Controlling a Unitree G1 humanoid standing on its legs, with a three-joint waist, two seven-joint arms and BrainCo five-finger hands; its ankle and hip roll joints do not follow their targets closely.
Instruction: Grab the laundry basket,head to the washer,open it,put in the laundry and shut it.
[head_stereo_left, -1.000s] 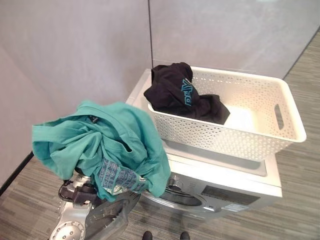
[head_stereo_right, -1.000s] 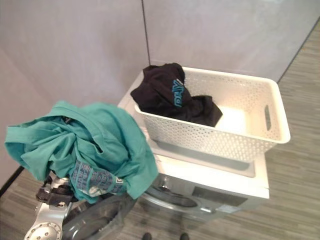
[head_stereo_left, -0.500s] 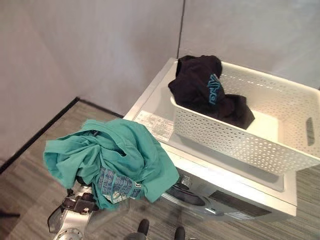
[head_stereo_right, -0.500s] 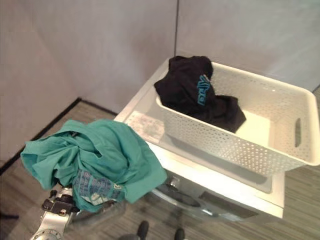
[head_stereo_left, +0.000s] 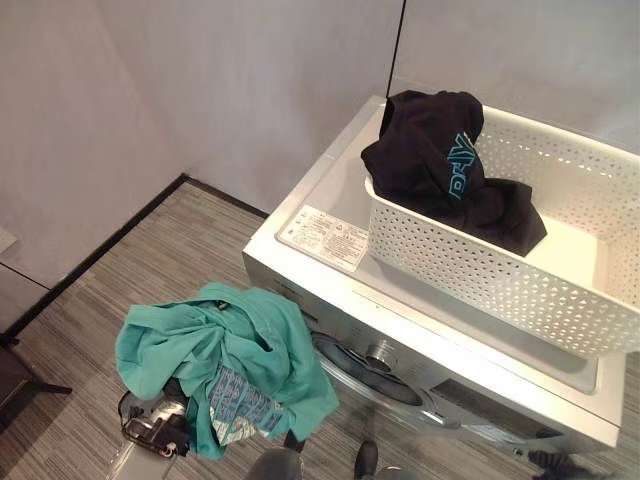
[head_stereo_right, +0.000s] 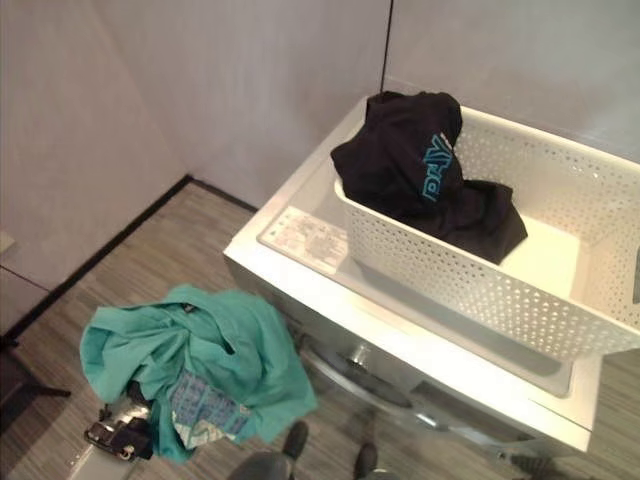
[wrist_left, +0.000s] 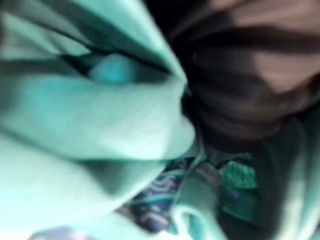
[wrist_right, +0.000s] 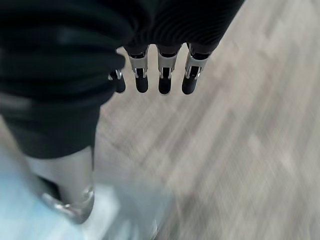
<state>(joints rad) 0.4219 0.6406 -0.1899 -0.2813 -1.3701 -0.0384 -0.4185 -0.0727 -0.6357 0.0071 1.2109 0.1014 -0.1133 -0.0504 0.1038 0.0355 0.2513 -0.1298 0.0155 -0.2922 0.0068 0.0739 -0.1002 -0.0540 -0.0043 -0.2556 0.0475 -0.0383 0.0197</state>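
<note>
My left hand (head_stereo_left: 152, 435), fingers buried under the teal garment (head_stereo_left: 225, 362) so grip cannot be judged, carries it low before the washer (head_stereo_left: 420, 330), door opening (head_stereo_left: 365, 372) just rightward, basket (head_stereo_left: 520, 270) atop.

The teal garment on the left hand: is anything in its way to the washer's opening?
The teal garment hangs bunched over the left hand, low beside the washer. Its folds hide part of the round front opening, so whether the door stands open cannot be told. No other object is visible between them.
</note>
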